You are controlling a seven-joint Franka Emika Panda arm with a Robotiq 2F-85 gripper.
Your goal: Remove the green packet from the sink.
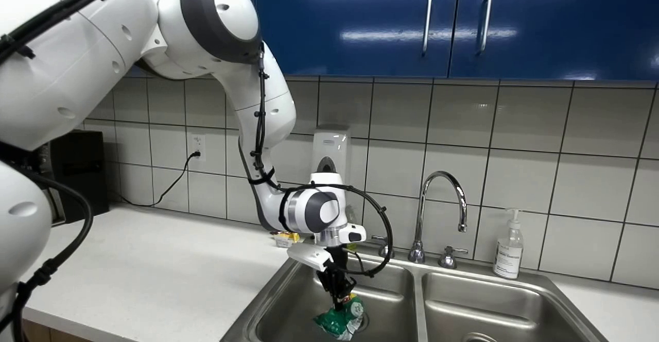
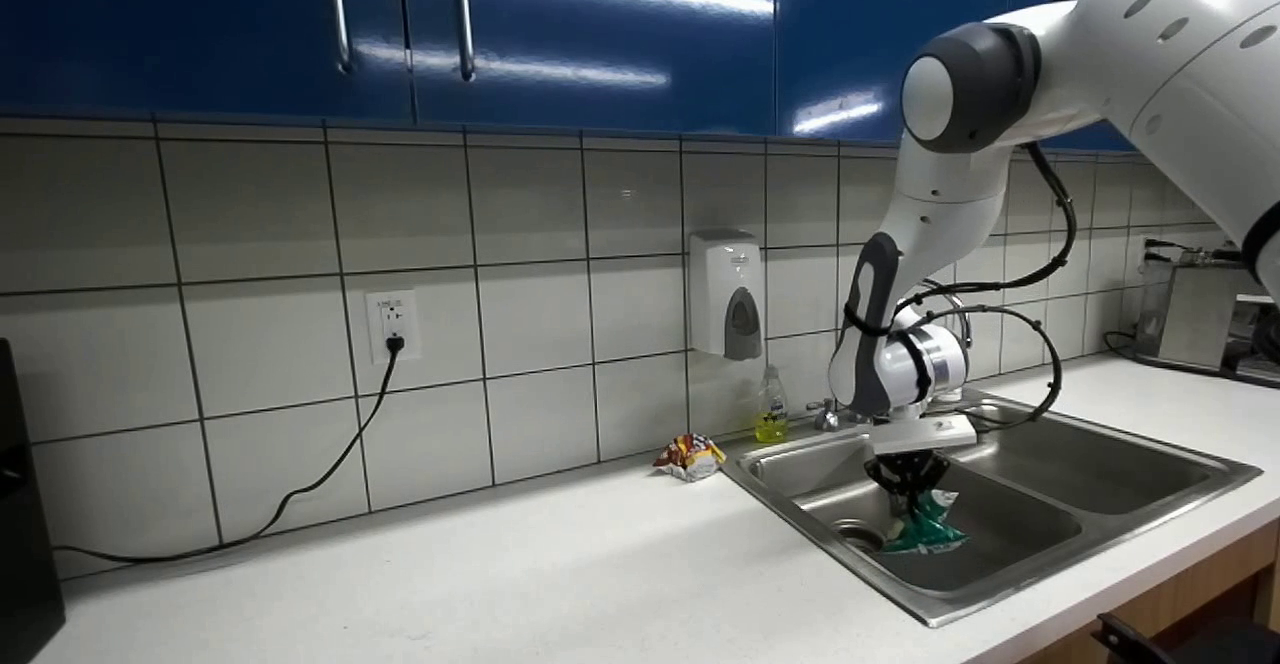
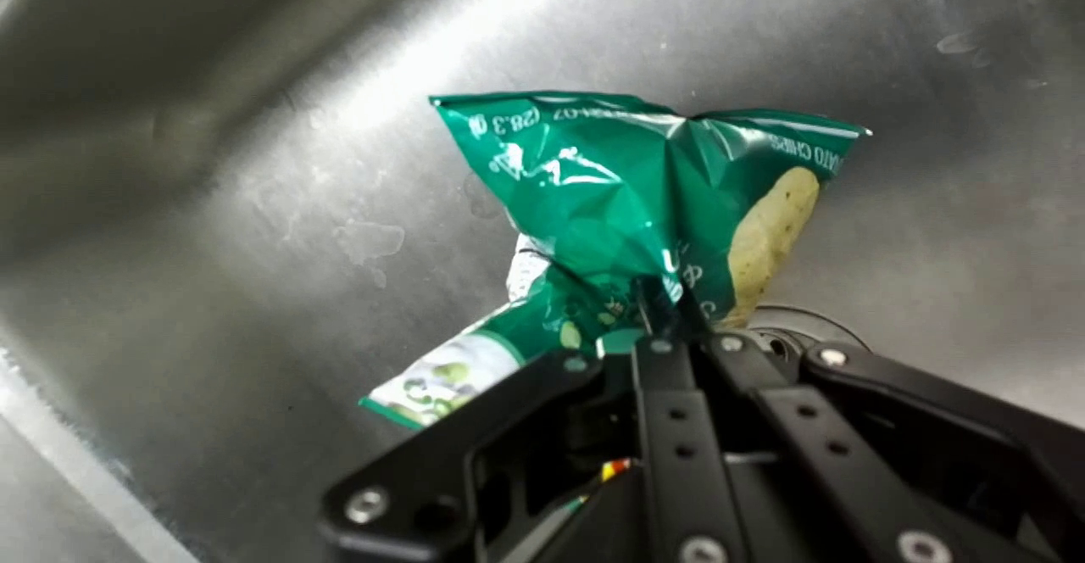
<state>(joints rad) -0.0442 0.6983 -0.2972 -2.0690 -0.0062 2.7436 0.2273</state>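
The green packet [image 1: 334,322] is a crumpled potato chip bag in the basin of the steel sink [image 1: 419,306] nearer the long counter. My gripper [image 1: 337,303] points down into that basin, its fingertips pinched together on the packet's middle. It also shows in an exterior view [image 2: 912,506] with the packet [image 2: 930,536] hanging around its tips. In the wrist view the fingers [image 3: 670,304] are close together, tips hidden in the folds of the packet [image 3: 610,181]. I cannot tell whether the packet touches the basin floor.
A second, red and yellow wrapper [image 2: 690,457] lies on the white counter [image 2: 500,564] beside the sink. A faucet [image 1: 419,218], a soap pump bottle [image 1: 508,249] and a dish soap bottle [image 2: 771,409] stand behind the basins. A dispenser [image 2: 726,294] hangs on the wall.
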